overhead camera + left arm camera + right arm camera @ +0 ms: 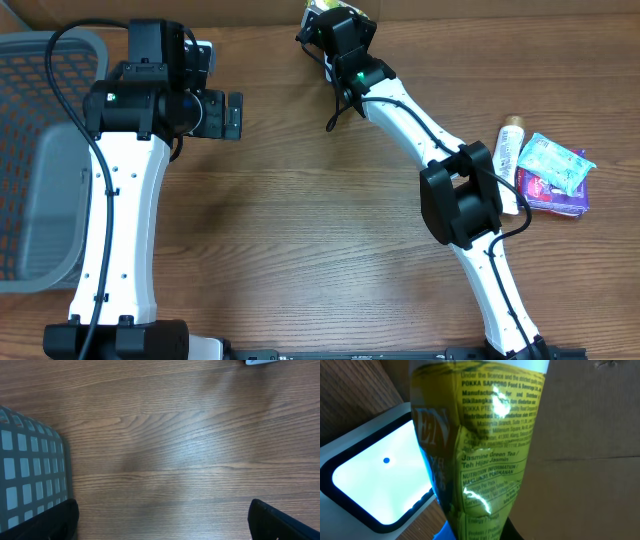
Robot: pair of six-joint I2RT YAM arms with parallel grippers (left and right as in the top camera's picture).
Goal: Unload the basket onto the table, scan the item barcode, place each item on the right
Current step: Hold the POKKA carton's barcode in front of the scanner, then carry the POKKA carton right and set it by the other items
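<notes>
My right gripper (335, 22) is at the far edge of the table, shut on the item, a yellow-green jasmine green tea packet (480, 445). In the right wrist view the packet fills the middle, its printed text facing the camera and no barcode showing. It hides the fingers of the right gripper (485, 535). Just left of it lies the scanner (350, 450), white with a glowing window. From overhead only a sliver of the packet (318, 10) shows. My left gripper (232, 115) hangs open over bare wood (162, 520), holding nothing.
A grey mesh basket (40, 150) stands at the left edge, its corner (30, 475) beside my left fingers. At the right lie a pink-white tube (510, 145), a light blue packet (556, 162) and a purple packet (555, 195). Brown cardboard (590, 435) stands behind the scanner.
</notes>
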